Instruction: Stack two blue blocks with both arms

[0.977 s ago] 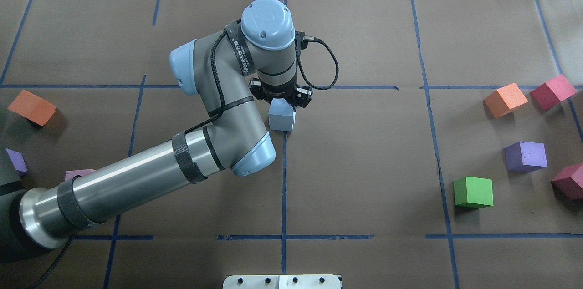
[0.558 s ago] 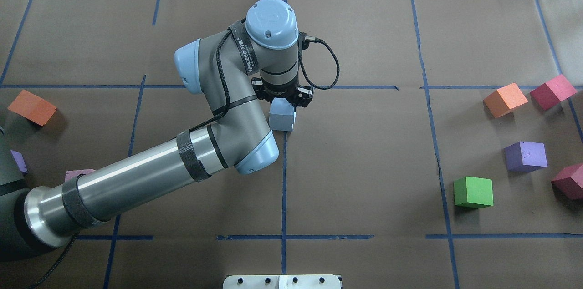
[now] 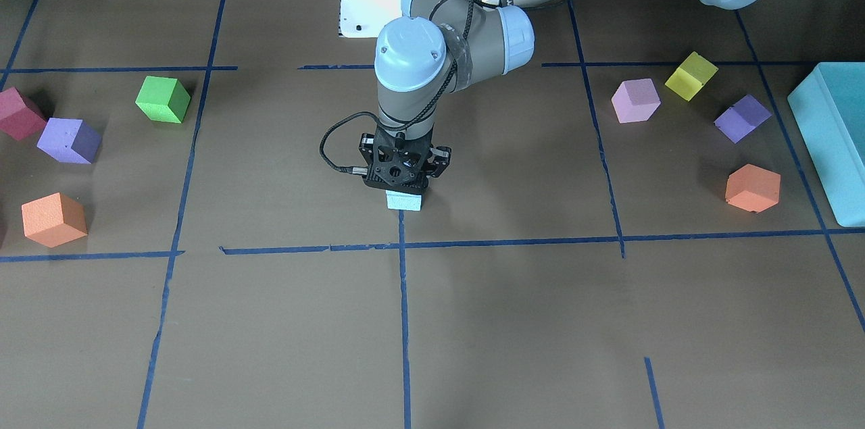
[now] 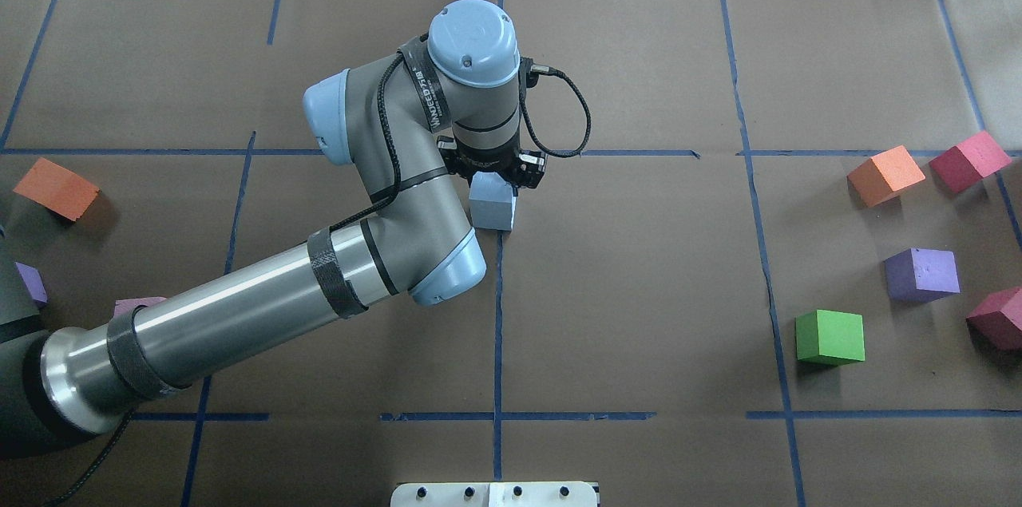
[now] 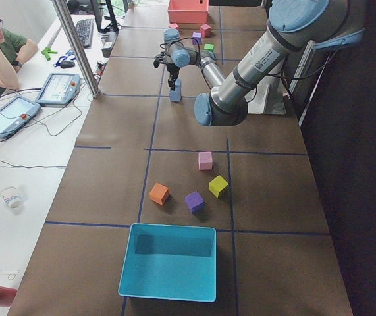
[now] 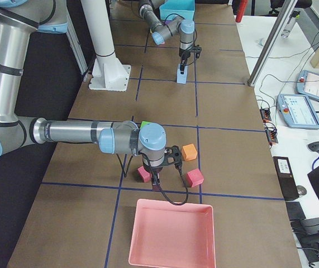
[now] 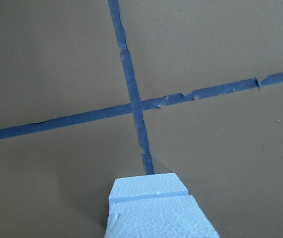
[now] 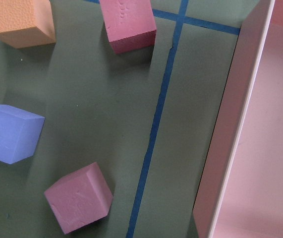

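Observation:
Two pale-blue blocks stand as a stack (image 5: 175, 92) at the table's middle tape cross, also seen in the exterior right view (image 6: 181, 75). My left gripper (image 4: 495, 181) points straight down over the stack and is opening around the upper blue block (image 7: 158, 218), which sits on the lower blue block (image 7: 148, 184), slightly offset. From the front only a strip of blue block (image 3: 404, 200) shows under the gripper (image 3: 403, 182). My right gripper (image 6: 156, 180) hangs far off over coloured cubes. I cannot tell whether it is open or shut.
Green (image 4: 830, 337), purple (image 4: 922, 274), orange (image 4: 886, 174) and maroon (image 4: 969, 160) cubes lie at the right. Orange (image 4: 56, 188), pink (image 3: 635, 100) and yellow (image 3: 690, 76) cubes lie at the left beside a teal box (image 3: 828, 138). A pink tray (image 8: 230, 129) lies by the right gripper.
My left wrist shifted slightly right, then back, with the upper blue block in it. The stack stays at the tape cross.

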